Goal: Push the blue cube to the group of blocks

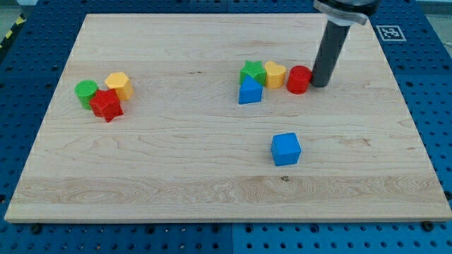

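The blue cube (pixel 286 149) sits alone on the wooden board (pixel 176 162), right of centre and toward the view's bottom. Above it is a group of blocks: a green star-like block (pixel 252 73), a yellow block (pixel 275 73), a red cylinder (pixel 299 80) and a blue triangular block (pixel 250 92). My tip (pixel 320 84) rests just to the right of the red cylinder, touching or nearly touching it, well above and to the right of the blue cube.
A second cluster lies at the view's left: a green cylinder (pixel 87 92), a yellow block (pixel 119 85) and a red star-like block (pixel 106 104). Blue perforated table (pixel 438 92) surrounds the board.
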